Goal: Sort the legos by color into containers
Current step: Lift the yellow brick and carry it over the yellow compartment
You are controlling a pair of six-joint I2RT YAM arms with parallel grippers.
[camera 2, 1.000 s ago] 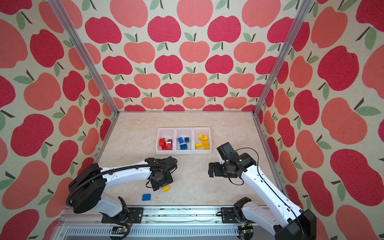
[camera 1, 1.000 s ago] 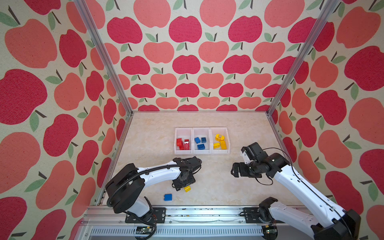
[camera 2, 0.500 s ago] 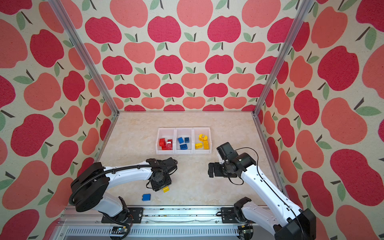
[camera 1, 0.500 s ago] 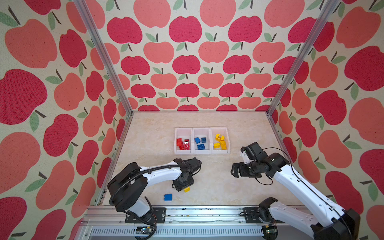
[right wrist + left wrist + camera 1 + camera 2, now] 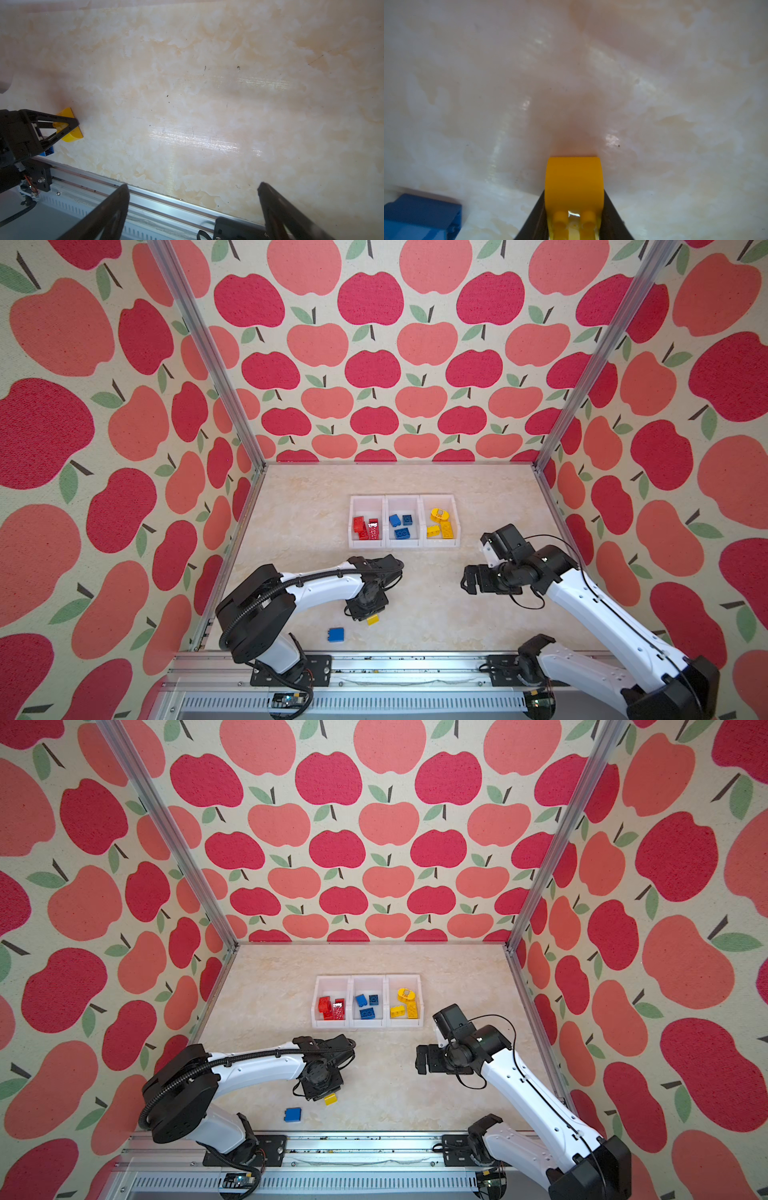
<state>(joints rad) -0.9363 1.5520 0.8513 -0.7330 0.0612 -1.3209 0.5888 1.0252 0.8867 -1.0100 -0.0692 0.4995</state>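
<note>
Front-left of bins (image 5: 403,546): loose blue brick (image 5: 336,634), cut off at the left wrist view's edge. Before the bins' left end: left gripper (image 5: 574,194) clamped on yellow brick (image 5: 372,619), which has a smooth curved face and two studs. From above it is mostly hidden under the gripper. Brick rests on table (image 5: 436,614), same spot as a second ago. Bins, left to right: red legos (image 5: 365,527), blue legos (image 5: 401,526), yellow legos (image 5: 440,524). Front-right of bins: right gripper (image 5: 193,185) spread wide, empty, unmoved.
</note>
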